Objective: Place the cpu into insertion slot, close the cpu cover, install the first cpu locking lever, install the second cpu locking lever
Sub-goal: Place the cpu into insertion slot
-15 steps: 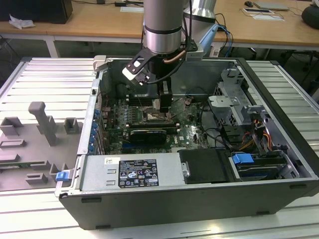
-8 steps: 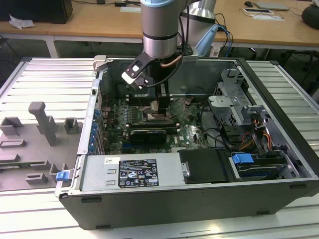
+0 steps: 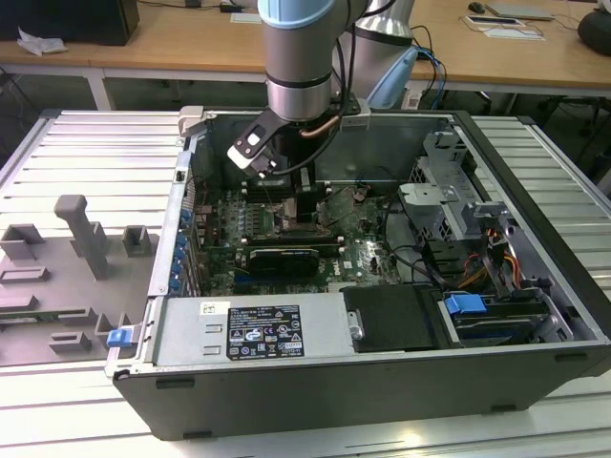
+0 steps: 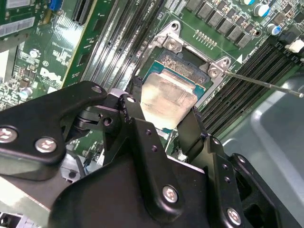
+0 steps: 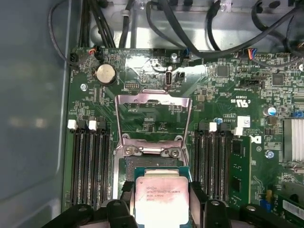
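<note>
The black metal gripper (image 4: 164,114) is clamped by its fingers (image 4: 189,130) on the small silvery-beige square cpu (image 4: 167,97), which is held flat over the open socket (image 4: 183,66) — seemingly for level seating. The thin silvery hinged cpu cover (image 5: 152,98) is raised clear.

In the exterior view the computer case (image 3: 315,405) lies on the bench (image 3: 86,143), with a fixture plate (image 3: 43,320) at its nine o'clock. Inside the case, the power supply (image 3: 258,329) sits at six o'clock and the drive cage (image 3: 449,200) at three. The claw (image 4: 164,114) grips the cpu (image 5: 160,197) over the socket (image 4: 187,71). The cpu cover (image 5: 128,99) stands swung open beyond it.
</note>
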Tool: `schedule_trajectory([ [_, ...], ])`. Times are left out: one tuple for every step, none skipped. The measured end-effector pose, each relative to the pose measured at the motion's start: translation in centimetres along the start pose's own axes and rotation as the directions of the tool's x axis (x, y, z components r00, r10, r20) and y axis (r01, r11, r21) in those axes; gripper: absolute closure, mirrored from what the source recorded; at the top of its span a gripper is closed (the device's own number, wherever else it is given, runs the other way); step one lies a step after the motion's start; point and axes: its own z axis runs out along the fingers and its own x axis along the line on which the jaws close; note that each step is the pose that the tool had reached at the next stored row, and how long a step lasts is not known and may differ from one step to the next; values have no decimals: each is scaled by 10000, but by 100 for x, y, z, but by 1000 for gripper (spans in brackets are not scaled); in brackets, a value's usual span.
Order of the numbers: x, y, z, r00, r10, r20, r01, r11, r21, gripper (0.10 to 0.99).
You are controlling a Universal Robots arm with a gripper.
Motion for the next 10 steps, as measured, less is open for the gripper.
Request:
schedule_trajectory([
  [16, -4, 31, 10000, -1, 1, 1, 10000, 2, 541],
  [31, -6, 53, 10000, -1, 1, 1, 10000, 2, 541],
  [40, -8, 80, 10000, 8, 0, -8, 10000, 3, 541],
  [40, -9, 94, 10000, 47, 3, -47, 10000, 4, 541],
  [40, -10, 103, 10000, 80, 7, -80, 10000, 5, 541],
  [39, -11, 110, 10000, 97, 9, -97, 10000, 5, 541],
  [39, -11, 111, 10000, 98, 12, -98, 10000, 6, 541],
  [39, -11, 113, 10000, 98, 9, -98, 10000, 5, 541],
  [39, -11, 115, 10000, 98, 9, -98, 10000, 5, 541],
  [39, -11, 117, 10000, 98, 8, -98, 10000, 4, 541],
])
